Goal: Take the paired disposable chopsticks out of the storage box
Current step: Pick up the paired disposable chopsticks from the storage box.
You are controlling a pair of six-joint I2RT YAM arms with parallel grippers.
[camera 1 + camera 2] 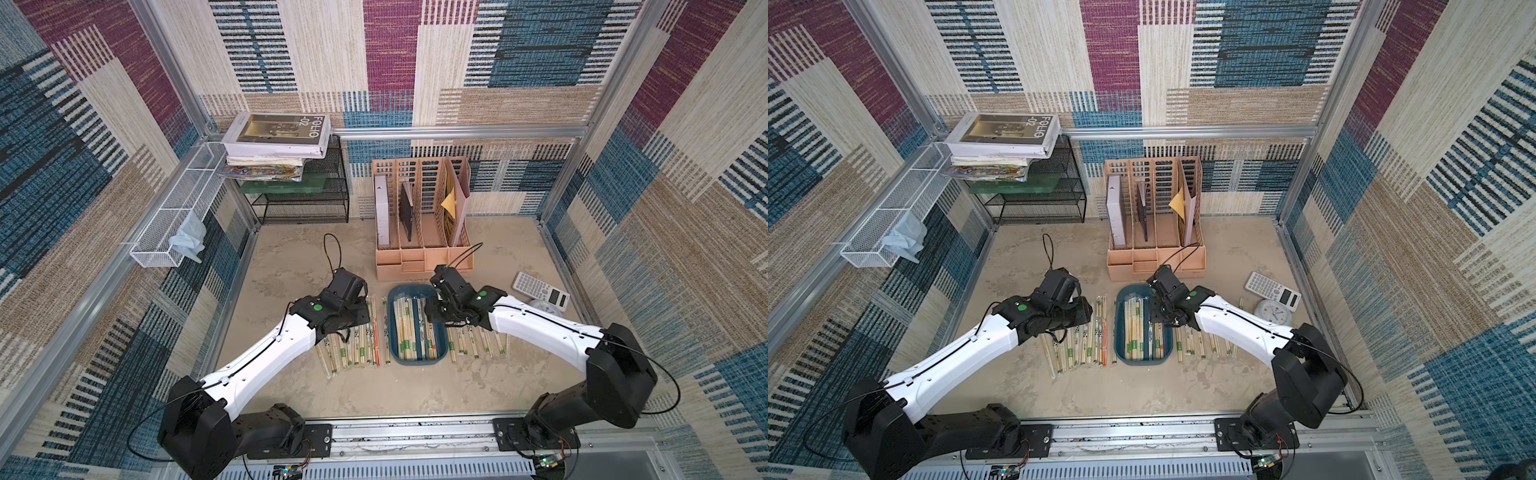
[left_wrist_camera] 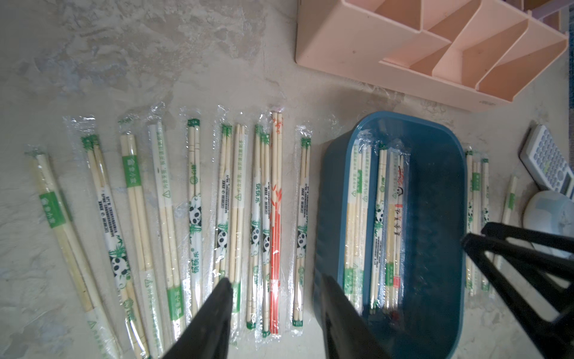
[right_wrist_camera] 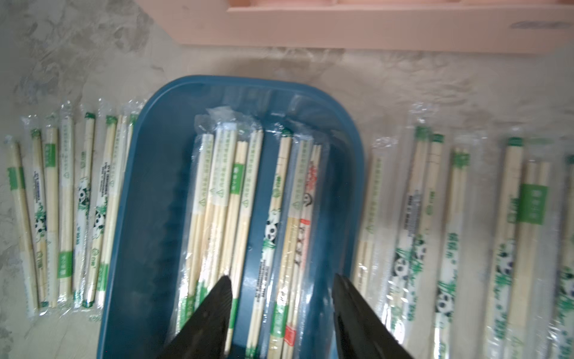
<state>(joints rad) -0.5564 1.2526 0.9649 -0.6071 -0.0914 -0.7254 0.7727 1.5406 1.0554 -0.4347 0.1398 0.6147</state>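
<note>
Both arms reach forward off the base rail, elbows out, wrists bent inward and down. My left gripper point(image 2: 276, 279) hangs over the row of paired disposable chopsticks point(image 2: 195, 217) lying on the table point(image 2: 124, 62) just left of the storage box point(image 2: 435, 217). Its jaws are partly apart with nothing gripped. My right gripper point(image 3: 282, 277) hangs over the box's right half, jaws spread and empty, above the pairs lying inside it; this view is blurred. More pairs lie on the table right of the box. The box sits just in front of the peach file organizer point(image 1: 424, 262).
</note>
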